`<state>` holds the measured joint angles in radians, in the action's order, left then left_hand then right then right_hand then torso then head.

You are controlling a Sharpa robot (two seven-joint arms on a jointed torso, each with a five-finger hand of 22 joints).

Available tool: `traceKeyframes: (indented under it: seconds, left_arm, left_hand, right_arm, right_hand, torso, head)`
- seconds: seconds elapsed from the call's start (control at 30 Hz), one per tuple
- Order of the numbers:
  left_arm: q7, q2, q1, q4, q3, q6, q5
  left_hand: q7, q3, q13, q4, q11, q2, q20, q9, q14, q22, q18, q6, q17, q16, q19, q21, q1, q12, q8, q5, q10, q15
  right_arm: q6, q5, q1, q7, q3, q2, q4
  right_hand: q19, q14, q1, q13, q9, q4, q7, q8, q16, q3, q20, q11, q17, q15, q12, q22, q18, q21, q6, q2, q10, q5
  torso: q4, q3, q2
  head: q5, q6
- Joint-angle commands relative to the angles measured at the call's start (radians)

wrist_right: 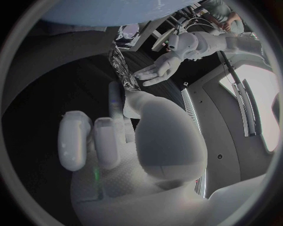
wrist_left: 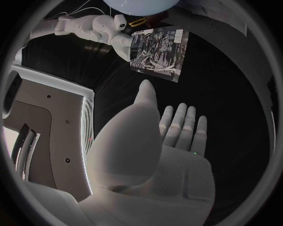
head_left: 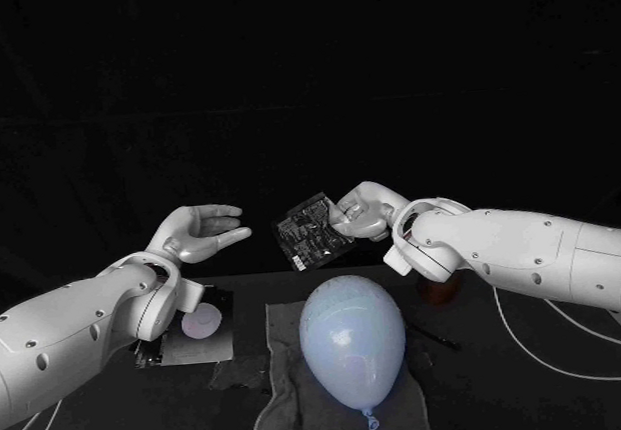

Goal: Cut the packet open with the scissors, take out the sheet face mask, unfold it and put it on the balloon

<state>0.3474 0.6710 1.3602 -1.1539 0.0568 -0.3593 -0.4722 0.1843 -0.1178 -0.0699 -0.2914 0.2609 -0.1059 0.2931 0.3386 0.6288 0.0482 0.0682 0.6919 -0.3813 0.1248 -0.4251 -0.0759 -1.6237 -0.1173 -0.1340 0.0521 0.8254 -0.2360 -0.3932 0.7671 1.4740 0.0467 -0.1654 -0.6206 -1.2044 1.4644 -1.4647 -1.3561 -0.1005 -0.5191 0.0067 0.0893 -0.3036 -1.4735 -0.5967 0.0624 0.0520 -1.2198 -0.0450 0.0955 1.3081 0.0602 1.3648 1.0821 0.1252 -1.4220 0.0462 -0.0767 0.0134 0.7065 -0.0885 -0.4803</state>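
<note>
My right hand point(head_left: 365, 211) holds a dark printed packet point(head_left: 308, 230) upright in the air above the far end of the table, pinching its edge. In the right wrist view the right hand point(wrist_right: 132, 132) has the packet point(wrist_right: 122, 70) at its fingertips. My left hand point(head_left: 203, 231) hovers a short way to the left of the packet, fingers spread and holding nothing. From the left wrist, the left hand point(wrist_left: 171, 136) faces the packet point(wrist_left: 158, 55), with a gap between them. A pale blue balloon point(head_left: 352, 337) lies on a grey cloth point(head_left: 286, 408) below both hands.
A small dark stand with a round pale object point(head_left: 201, 322) sits left of the balloon. A thin dark object point(head_left: 433, 336) lies on the table to the balloon's right. An orange-brown item point(head_left: 440, 291) shows under the right forearm.
</note>
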Motion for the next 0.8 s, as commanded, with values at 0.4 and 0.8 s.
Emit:
traceKeyframes:
  seconds: [0.4, 0.8]
  left_arm:
    - [-0.044, 0.050, 0.001, -0.114, -0.002, -0.128, 0.039]
    - [-0.194, -0.030, -0.013, -0.157, 0.001, -0.035, 0.036]
  left_hand:
    - [0.023, 0.037, -0.035, 0.001, -0.117, 0.057, -0.056, 0.035, 0.414, 0.120, 0.118, 0.209, -0.081, 0.287, -0.542, -0.249, 0.034, -0.165, -0.120, -0.003, 0.240, 0.144]
    - [-0.005, -0.029, -0.017, -0.002, -0.147, 0.081, -0.126, 0.012, 0.566, 0.173, 0.109, 0.217, -0.136, 0.313, -0.631, -0.351, 0.228, -0.094, -0.087, -0.003, 0.336, 0.182]
  right_arm:
    - [-0.223, 0.380, 0.000, -0.276, 0.003, 0.026, 0.003]
    - [-0.185, 0.519, -0.003, -0.383, 0.003, 0.064, -0.047]
  right_hand:
    - [0.007, -0.046, 0.016, -0.003, -0.033, -0.012, -0.002, -0.013, -0.007, -0.028, -0.008, -0.040, -0.010, -0.010, 0.003, 0.186, -0.015, 0.009, -0.005, 0.001, -0.054, 0.003]
    - [0.009, -0.048, 0.028, -0.004, -0.039, -0.021, -0.003, -0.021, -0.010, -0.050, -0.008, -0.041, -0.018, -0.010, 0.001, 0.188, -0.016, 0.013, -0.006, 0.005, -0.057, 0.004]
  torso:
    - [-0.0011, 0.0000, -0.001]
    - [0.0023, 0.0006, 0.001]
  head:
    - [0.001, 0.019]
    - [-0.001, 0.020]
